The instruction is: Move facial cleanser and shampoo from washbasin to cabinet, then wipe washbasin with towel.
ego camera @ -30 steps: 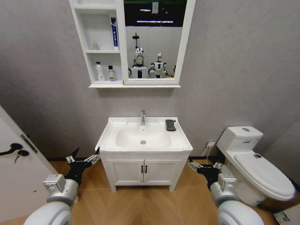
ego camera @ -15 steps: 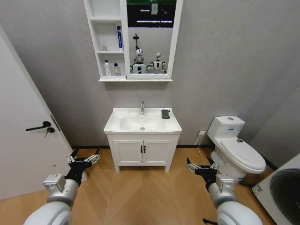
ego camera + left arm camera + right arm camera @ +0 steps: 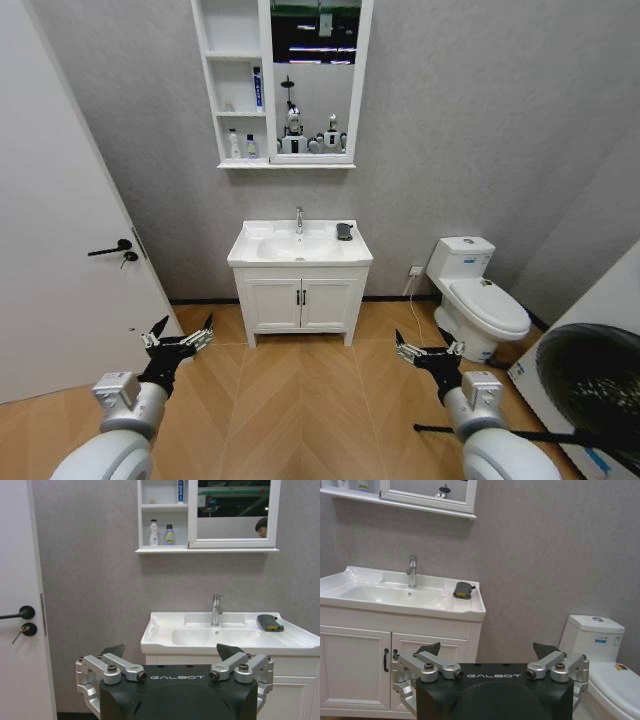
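Note:
The white washbasin (image 3: 250, 243) with its chrome tap stands far ahead on a low vanity, and the dark towel (image 3: 344, 231) lies folded on its right rim. On the wall above hangs the cabinet (image 3: 212, 90), joined to a mirror. A blue and white tube (image 3: 257, 87) stands on its middle shelf, and a white bottle (image 3: 235, 146) and a smaller bottle (image 3: 250, 148) on the bottom shelf. I cannot tell which of these is the facial cleanser or the shampoo. My left gripper (image 3: 182, 330) and right gripper (image 3: 425, 347) are both open and empty, low over the floor, well short of the vanity.
A white door (image 3: 60, 250) with a black handle is on the left. A white toilet (image 3: 480, 300) stands right of the vanity (image 3: 300, 305), and a washing machine drum (image 3: 590, 385) sits at the near right. Bare wooden floor lies between me and the vanity.
The whole picture has widened: the camera has backed away from the washbasin, bringing more of the door, toilet and washing machine into view. Both grippers stay open in the same pose.

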